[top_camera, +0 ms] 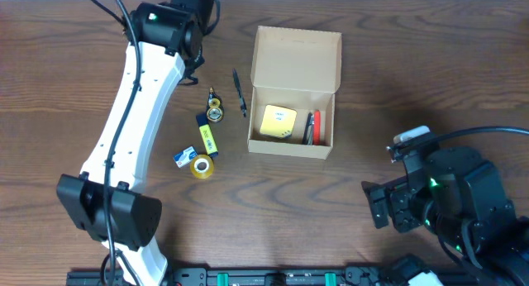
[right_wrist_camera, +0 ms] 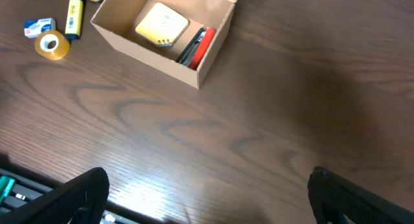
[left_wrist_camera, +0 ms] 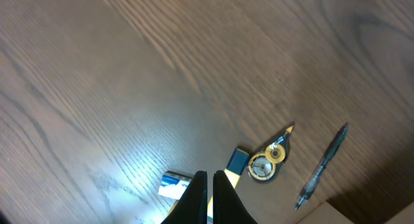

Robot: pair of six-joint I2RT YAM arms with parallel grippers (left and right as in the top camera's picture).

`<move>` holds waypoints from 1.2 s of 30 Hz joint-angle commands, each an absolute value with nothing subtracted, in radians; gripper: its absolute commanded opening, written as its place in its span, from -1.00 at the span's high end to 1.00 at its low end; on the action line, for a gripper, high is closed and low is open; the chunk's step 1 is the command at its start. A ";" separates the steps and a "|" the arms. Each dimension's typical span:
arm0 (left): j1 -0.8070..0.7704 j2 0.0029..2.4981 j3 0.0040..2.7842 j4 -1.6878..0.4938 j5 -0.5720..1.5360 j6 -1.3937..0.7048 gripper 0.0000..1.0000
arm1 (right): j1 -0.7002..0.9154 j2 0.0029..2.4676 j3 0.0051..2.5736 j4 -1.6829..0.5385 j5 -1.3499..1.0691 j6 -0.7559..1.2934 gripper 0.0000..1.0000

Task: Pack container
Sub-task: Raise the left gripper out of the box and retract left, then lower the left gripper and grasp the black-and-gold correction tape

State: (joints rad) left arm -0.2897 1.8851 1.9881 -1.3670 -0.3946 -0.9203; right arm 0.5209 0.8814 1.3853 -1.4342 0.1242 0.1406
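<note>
I'm mid-pack, I reckon: the box (top_camera: 296,59) sits open mid-desk, my left gripper (left_wrist_camera: 208,185) hangs closed and empty over the desk on its left, my right gripper (right_wrist_camera: 208,179) gapes empty, so next I open the left and descend.

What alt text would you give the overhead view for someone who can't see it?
An open cardboard box sits mid-table holding a yellow pad and red and black pens; a pen, highlighter and tape roll lie to its left.
</note>
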 commanded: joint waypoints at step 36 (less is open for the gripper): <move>-0.287 1.961 1.328 -0.454 -0.198 -0.965 0.15 | 0.516 0.882 1.386 -1.435 0.131 0.137 -0.98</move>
